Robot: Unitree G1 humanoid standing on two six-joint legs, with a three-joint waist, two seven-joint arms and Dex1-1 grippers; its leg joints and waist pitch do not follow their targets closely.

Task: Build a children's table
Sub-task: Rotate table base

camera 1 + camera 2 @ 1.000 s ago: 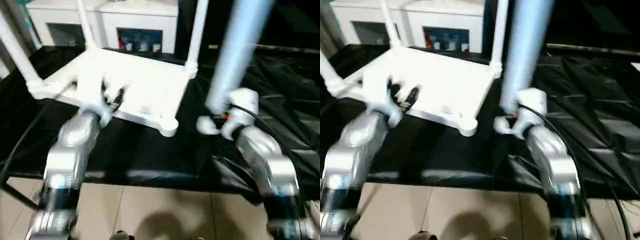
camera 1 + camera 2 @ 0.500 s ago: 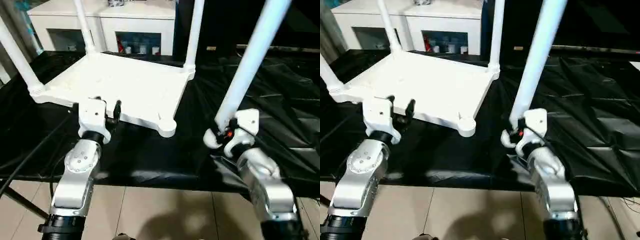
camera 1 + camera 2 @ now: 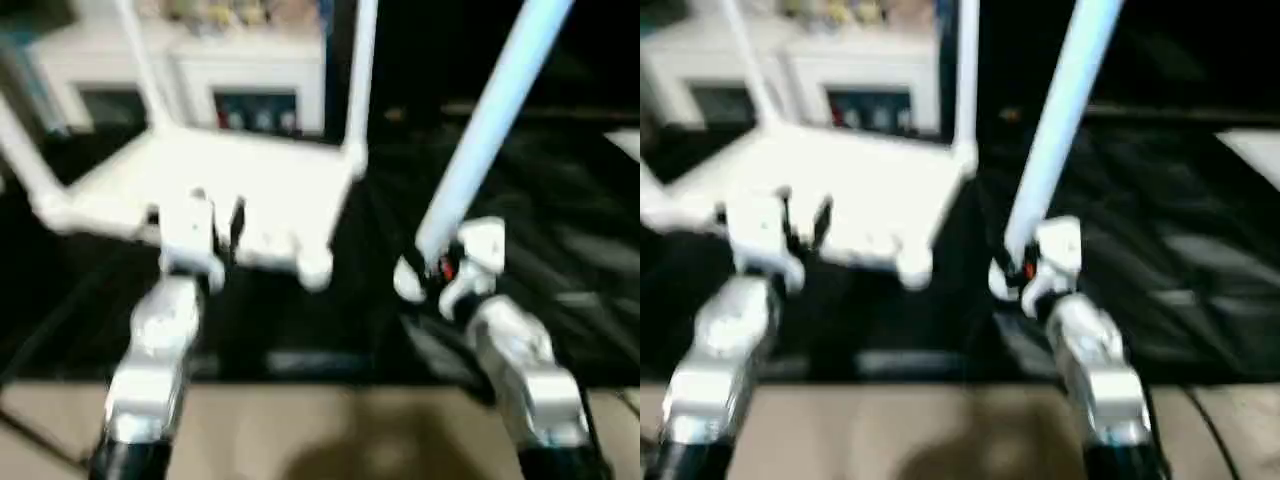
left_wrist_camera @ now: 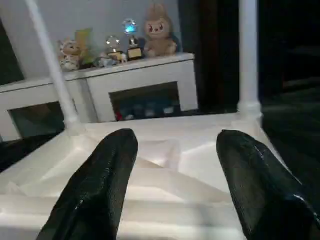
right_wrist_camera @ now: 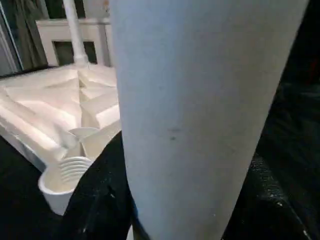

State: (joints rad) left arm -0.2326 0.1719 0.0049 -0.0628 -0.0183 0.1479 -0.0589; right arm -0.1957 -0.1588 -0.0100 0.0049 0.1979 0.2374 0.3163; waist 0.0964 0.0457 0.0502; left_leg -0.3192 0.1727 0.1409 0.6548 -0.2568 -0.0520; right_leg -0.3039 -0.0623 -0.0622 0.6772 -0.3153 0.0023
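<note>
Across the middle of the left eye view a black-draped work table (image 3: 300, 320) carries the upturned white plastic tabletop (image 3: 250, 190) at centre left, three white tube legs standing in its corners, pale floor along the bottom edge, while the right gripper (image 3: 432, 268) at centre right clamps a fourth white tapered leg (image 3: 490, 120) slanting to the upper right. From the left wrist view, the left gripper (image 4: 175, 165) holds its black fingers (image 4: 100, 185) apart and empty over the ribbed underside, with a white glass-door cabinet (image 4: 125, 90) topped by small toy figures (image 4: 157, 32) behind. Close up in the right wrist view, the held leg covers the centre, and the tabletop's open threaded corner socket (image 5: 67, 172) lies at lower left on the black cloth.

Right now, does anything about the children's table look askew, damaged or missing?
Nothing looks damaged. The tabletop lies upside down with three legs standing up; the near corner socket is empty. The fourth leg is tilted, in the right hand, beside the tabletop.
</note>
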